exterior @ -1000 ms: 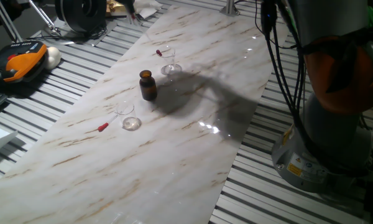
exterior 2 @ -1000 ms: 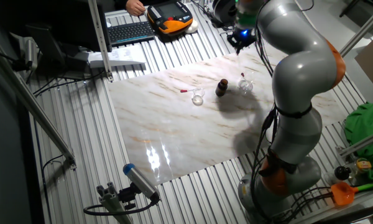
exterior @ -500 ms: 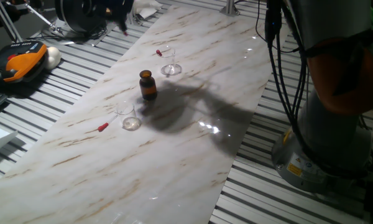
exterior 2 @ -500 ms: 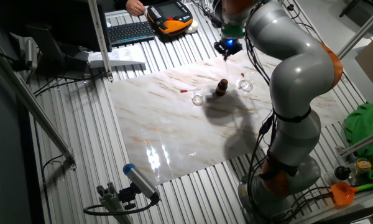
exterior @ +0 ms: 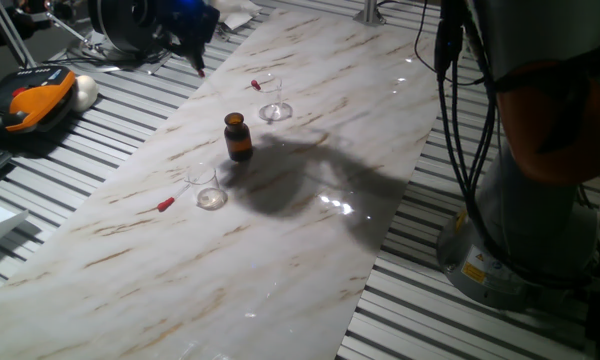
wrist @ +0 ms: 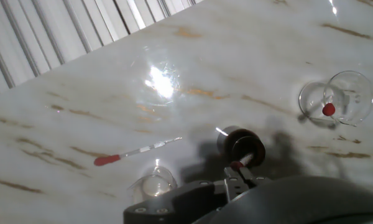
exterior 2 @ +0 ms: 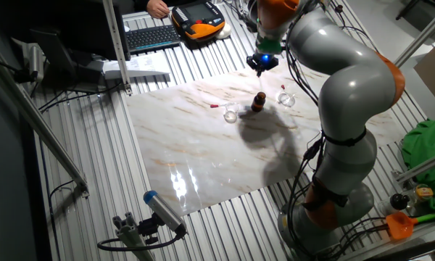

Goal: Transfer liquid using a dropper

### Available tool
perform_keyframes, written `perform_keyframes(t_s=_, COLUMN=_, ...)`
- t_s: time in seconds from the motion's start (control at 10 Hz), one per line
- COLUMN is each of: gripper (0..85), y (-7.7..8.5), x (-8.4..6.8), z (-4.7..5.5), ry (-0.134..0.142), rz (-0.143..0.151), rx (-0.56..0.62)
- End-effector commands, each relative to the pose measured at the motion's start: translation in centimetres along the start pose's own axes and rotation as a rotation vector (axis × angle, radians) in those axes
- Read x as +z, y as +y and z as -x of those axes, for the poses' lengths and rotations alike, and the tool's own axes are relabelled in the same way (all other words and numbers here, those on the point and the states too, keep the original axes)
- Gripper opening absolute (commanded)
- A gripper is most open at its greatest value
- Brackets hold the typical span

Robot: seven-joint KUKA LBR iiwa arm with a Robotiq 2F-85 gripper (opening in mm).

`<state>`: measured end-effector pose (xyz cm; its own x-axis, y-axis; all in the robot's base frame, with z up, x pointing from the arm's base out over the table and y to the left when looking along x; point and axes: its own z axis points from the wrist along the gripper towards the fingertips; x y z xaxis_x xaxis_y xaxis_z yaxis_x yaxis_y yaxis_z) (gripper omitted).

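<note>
The end effector is held above the counter, its fingers closed on a red-tipped dropper seen at the lower edge of the hand view. Directly below it stands the brown bottle, open-mouthed. 1 glass with a red-bulbed dropper inside sits to one side of the bottle, and a 2nd glass with another dropper lying just beside it sits to the other.

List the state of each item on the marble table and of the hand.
brown bottle: upright, uncapped.
near glass beaker: upright, looks empty.
far glass beaker: upright, red-bulbed dropper inside.
loose dropper: lying flat on the marble.
hand: above the bottle, pinching a red-tipped dropper.
</note>
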<state>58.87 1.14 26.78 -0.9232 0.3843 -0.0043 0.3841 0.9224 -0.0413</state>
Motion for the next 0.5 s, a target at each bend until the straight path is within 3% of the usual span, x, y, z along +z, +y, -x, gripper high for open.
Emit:
perform_keyframes(t_s=0.0, gripper=0.0, y=-0.2, x=0.4, z=-0.1, ry=-0.005, rz=0.004, rx=-0.001)
perform_keyframes(t_s=0.4, gripper=0.0, y=-1.0, x=2.5, z=-0.2, ry=-0.036, rz=0.021, rx=-0.028)
